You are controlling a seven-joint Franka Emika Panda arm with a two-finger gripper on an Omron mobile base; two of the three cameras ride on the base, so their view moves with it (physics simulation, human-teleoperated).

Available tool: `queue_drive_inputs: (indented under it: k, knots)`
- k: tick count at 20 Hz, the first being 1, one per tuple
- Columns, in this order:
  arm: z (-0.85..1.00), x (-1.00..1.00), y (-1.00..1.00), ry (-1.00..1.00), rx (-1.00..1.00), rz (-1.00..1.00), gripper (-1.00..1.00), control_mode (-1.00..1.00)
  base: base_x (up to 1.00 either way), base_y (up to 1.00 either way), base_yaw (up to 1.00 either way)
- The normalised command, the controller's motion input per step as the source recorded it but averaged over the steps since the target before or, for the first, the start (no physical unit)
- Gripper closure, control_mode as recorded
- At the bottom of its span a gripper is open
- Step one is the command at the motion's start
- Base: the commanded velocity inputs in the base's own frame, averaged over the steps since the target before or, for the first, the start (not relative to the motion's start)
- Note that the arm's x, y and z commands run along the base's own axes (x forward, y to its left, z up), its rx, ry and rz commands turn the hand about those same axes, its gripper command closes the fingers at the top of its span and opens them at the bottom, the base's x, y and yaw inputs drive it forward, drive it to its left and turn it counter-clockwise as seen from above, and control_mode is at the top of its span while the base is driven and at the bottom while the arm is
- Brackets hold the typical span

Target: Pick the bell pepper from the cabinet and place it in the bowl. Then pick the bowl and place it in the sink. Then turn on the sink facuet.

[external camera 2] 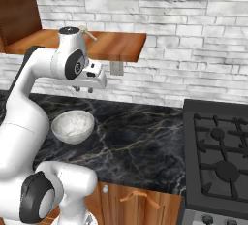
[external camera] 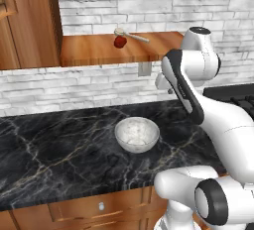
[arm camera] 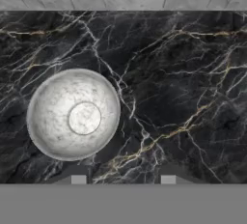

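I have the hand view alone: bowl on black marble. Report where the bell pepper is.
Observer: The bell pepper sits on the cabinet shelf, above the counter.
Operator: State what's next to it.
Observer: A pale long-handled spoon lies right beside it.
Operator: Give me the bowl's contents.
Observer: The bowl is empty.
Operator: Report the gripper.
Observer: The gripper hangs over the counter, its fingers apart, holding nothing.

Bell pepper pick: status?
Gripper open, empty, above counter. Bell pepper on cabinet shelf beside spoon. Bowl empty. Path clear.
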Motion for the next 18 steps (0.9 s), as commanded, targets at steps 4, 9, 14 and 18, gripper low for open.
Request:
queue_drive_inputs:
  k: [4,9,14,18]
  knots:
    - [0.02,-0.02,0.27,-0.02,-0.06,0.0,-1.0,-1.0,0.0,0.0,0.0]
    - [0.59,-0.09,0.76,-0.28,-0.14,-0.02,-1.0,-1.0,0.0,0.0,0.0]
    - [0.74,0.0,0.53,-0.18,0.0,-0.04,-1.0,-1.0,0.0,0.0,0.0]
    - [0.59,0.15,0.4,-0.11,0.02,-0.05,-1.0,-1.0,0.0,0.0,0.0]
